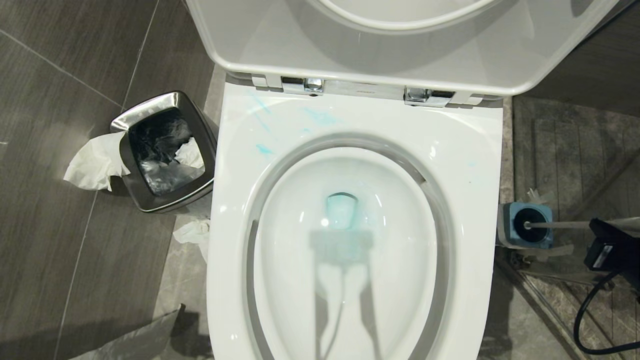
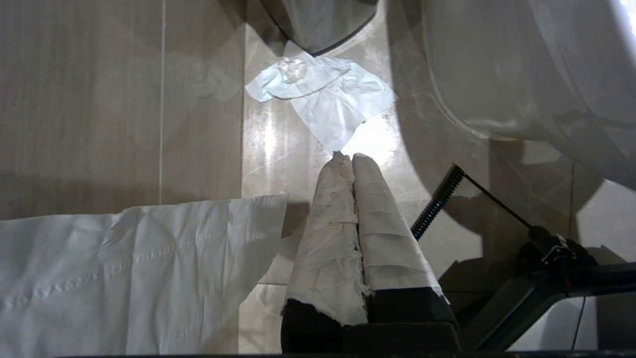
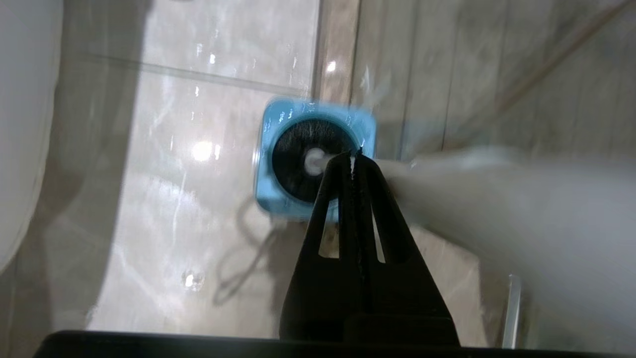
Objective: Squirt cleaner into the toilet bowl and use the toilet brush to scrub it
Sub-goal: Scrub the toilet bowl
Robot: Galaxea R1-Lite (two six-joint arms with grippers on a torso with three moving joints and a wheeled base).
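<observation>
The white toilet bowl stands open, its lid raised. Pale blue cleaner streaks the seat's back, and the water is tinted blue. At the far right the toilet brush stands in its blue holder, the white handle leaning right. My right gripper hangs over the holder. This right gripper is shut, finger against finger, and the brush handle runs past beside it, not between its fingers. My left gripper, wrapped in white tape, is shut and empty above the floor.
A chrome waste bin with tissue hanging out stands left of the toilet. More tissue lies on the floor, with a white sheet nearby. A black cable loops at the lower right.
</observation>
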